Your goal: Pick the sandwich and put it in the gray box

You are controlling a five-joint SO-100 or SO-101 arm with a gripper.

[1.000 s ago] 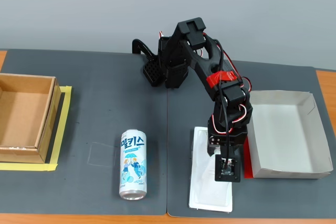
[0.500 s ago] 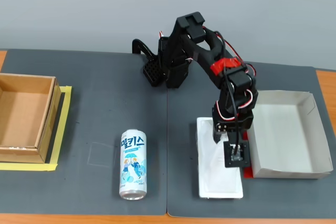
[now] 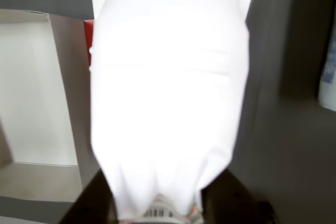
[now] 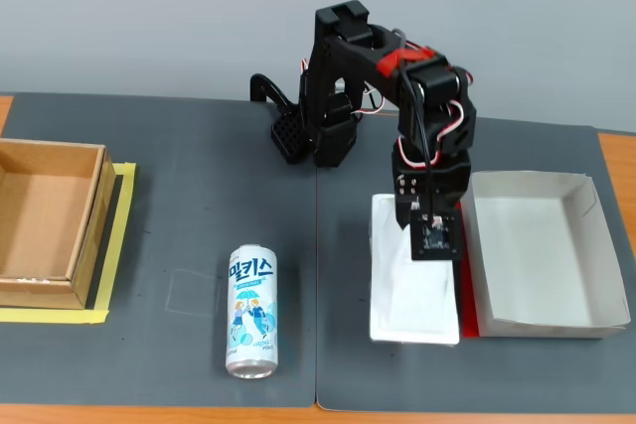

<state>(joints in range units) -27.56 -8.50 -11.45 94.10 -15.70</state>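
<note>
The white wedge-shaped sandwich [image 4: 412,290] hangs tilted just above the dark mat, its long side running toward the table's front edge. My gripper [image 4: 418,245] is shut on its far end. In the wrist view the sandwich [image 3: 168,103] fills the middle, with dark fingers [image 3: 92,203] flanking its narrow labelled end at the bottom. The gray box [image 4: 537,245] stands right beside the sandwich on the right, with a red strip [image 4: 467,307] along its left side. In the wrist view the gray box [image 3: 29,93] is at the left and its inside looks bare.
A white-and-blue drink can [image 4: 251,312] lies on the mat left of the sandwich; its edge [image 3: 328,77] shows at the wrist view's right. A brown cardboard box [image 4: 45,220] on yellow tape stands at the far left. The arm's base [image 4: 318,131] is at the back centre.
The arm has risen and drawn back toward its base, carrying the sandwich. The sandwich has come up off the mat, moved farther from the front edge and straightened beside the gray box.
</note>
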